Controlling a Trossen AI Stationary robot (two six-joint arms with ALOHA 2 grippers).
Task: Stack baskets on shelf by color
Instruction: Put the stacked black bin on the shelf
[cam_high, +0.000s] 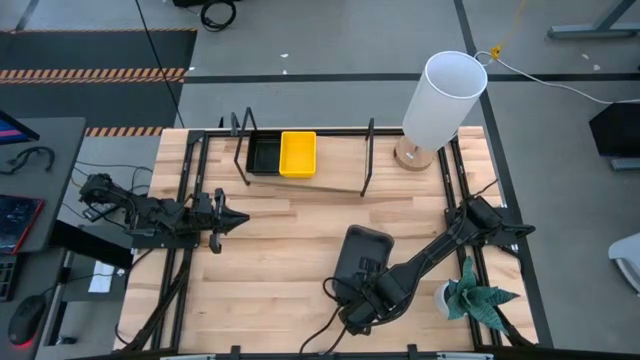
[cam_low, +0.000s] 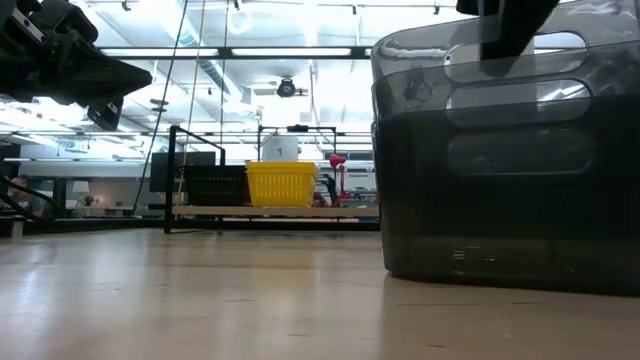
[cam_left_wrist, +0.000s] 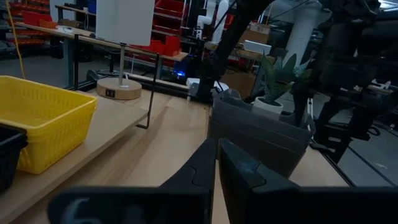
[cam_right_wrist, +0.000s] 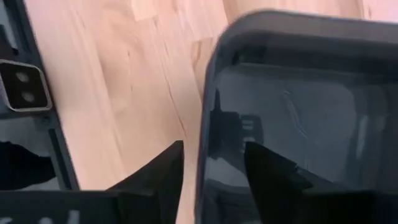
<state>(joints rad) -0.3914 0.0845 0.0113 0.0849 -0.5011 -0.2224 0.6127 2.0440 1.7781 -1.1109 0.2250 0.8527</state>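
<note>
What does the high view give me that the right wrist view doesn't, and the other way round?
Only the high view shows the shelf with a black basket and a yellow basket side by side on it, the lamp, the plant, and the left gripper shut, waiting above the table's left side. Only the right wrist view shows the right gripper with its fingers astride the near wall of the dark grey basket. Both show that grey basket on the wooden tabletop.
</note>
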